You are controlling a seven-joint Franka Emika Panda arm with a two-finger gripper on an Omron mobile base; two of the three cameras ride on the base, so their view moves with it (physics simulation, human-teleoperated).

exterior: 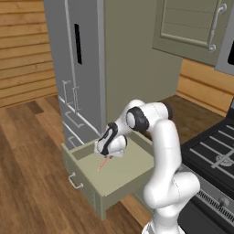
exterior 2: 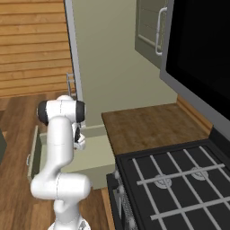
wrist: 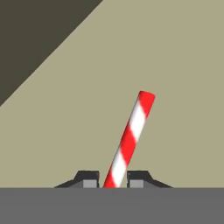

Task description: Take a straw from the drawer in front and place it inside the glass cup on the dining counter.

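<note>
Right up close in the hand view, the gripper is pinching narrow, its two dark fingertips sitting tight on either side of the straw. The red-and-white striped straw is rising from between them and leaning over to the right of that view, and behind it the pale sage floor of the drawer is spreading out, with a darker shaded wedge across the upper left corner.

Pulling back to the left base view, the white arm is bending down from the lower right and the gripper is hanging inside the drawer, which is standing pulled out, its flat front panel carrying a small silver handle. The straw is showing as a short pinkish stick sloping down from the hand, over the drawer's floor; whether its lower end is touching that floor I cannot tell.

Farther along, the grey fridge is standing behind the drawer. From the right base view, the stove top is lying nearest, then the brown countertop, and the drawer is sitting open beyond the arm.
</note>
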